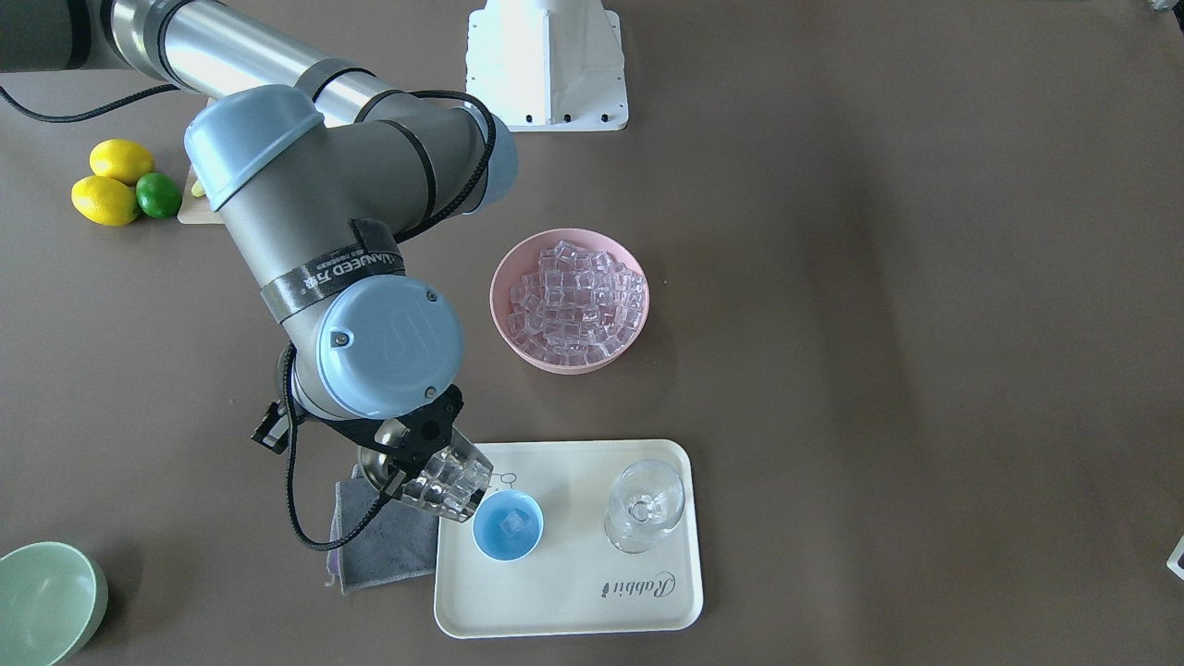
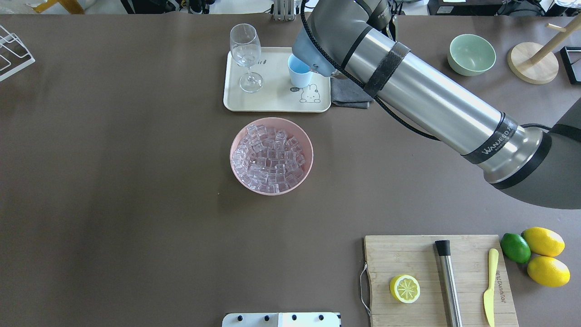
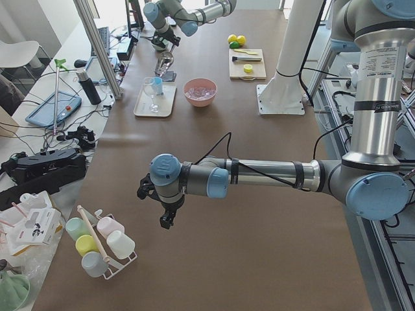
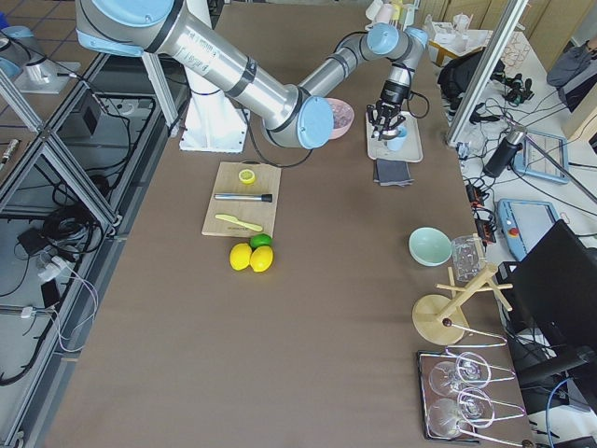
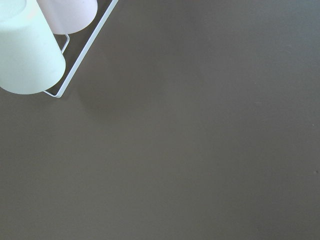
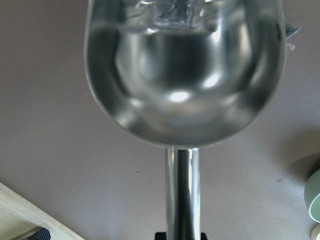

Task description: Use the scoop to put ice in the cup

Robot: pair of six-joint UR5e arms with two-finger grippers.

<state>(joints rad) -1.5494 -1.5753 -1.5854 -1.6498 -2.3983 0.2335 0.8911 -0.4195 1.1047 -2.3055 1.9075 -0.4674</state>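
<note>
Ice (image 1: pixel 573 296): where is it?

Most of the clear cubes fill a pink bowl (image 1: pixel 504 277) in the middle of the brown worktop (image 1: pixel 879 324). A heap sits in the scoop (image 1: pixel 375 465). One cube lies inside the cup (image 1: pixel 508 524).

Where is the scoop?

It is raised and tipped, its mouth just beside the light-blue cup's rim, over a corner of a cream tray (image 1: pixel 573 592). The cup stands on that tray, near a clear stemmed glass (image 1: pixel 645 507). A grey cloth (image 1: pixel 379 546) lies against the tray, below the scoop.

What holds it?

The right tool (image 1: pixel 400 460) is clamped on the scoop's straight handle. Its wrist camera looks along the handle into the shiny trough, with cubes at the far end.

And the other arm?

The left tool (image 3: pixel 167 219) hangs above the worktop, well apart from the tray and near a wire rack of pastel cups (image 3: pixel 97 243). I cannot tell whether it is wide or narrow.
</note>
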